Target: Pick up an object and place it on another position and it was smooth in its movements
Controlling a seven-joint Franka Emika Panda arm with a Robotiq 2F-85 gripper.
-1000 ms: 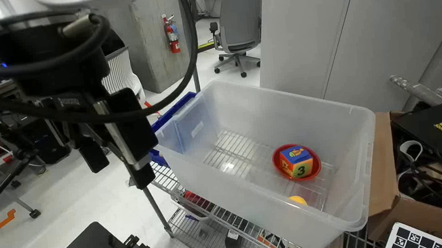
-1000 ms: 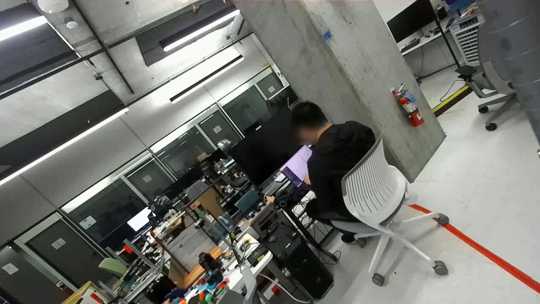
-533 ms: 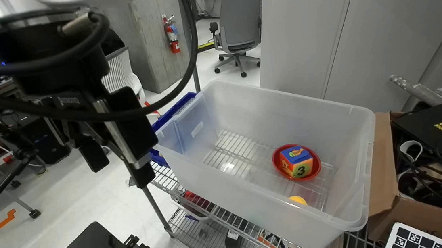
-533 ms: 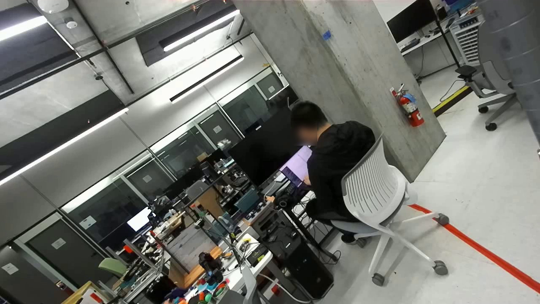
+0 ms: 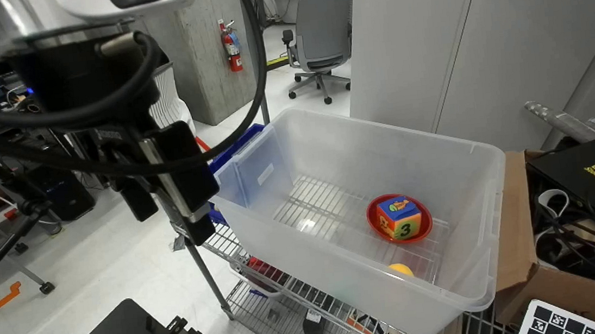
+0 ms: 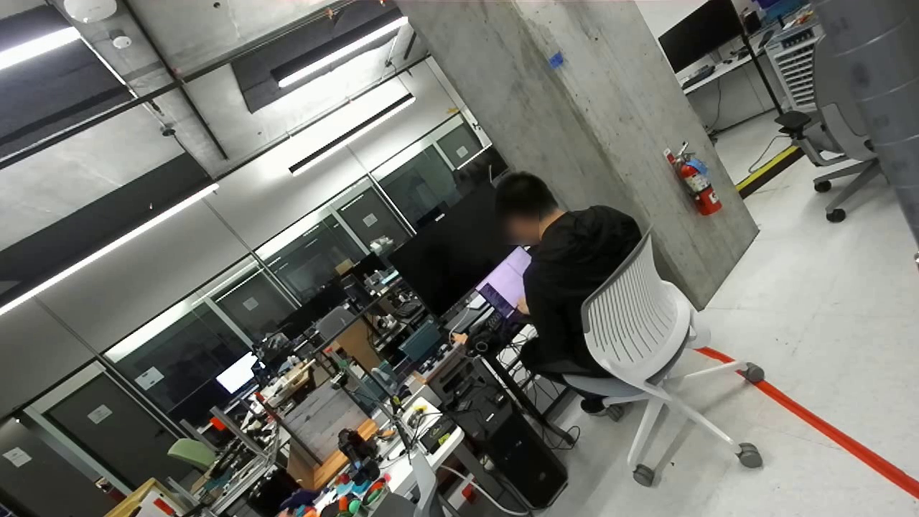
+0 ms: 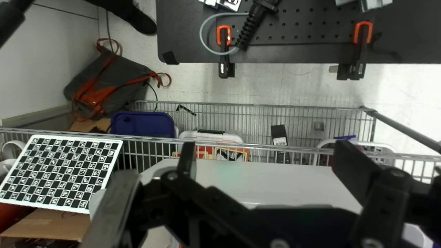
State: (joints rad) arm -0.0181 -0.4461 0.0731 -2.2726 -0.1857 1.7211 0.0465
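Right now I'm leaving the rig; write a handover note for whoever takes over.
End effector: open, holding nothing.
Things: the multicoloured, blue-topped toy cube sits in the round red bowl, inside the translucent plastic bin. A small yellow rounded item is in the bin too, partly hidden by the near wall.
Done: unclear; the views don't show whether the bowl is the cube's start or final spot.
Left to do: if the move is pending, probably grasp the cube and set it elsewhere; the target isn't shown.
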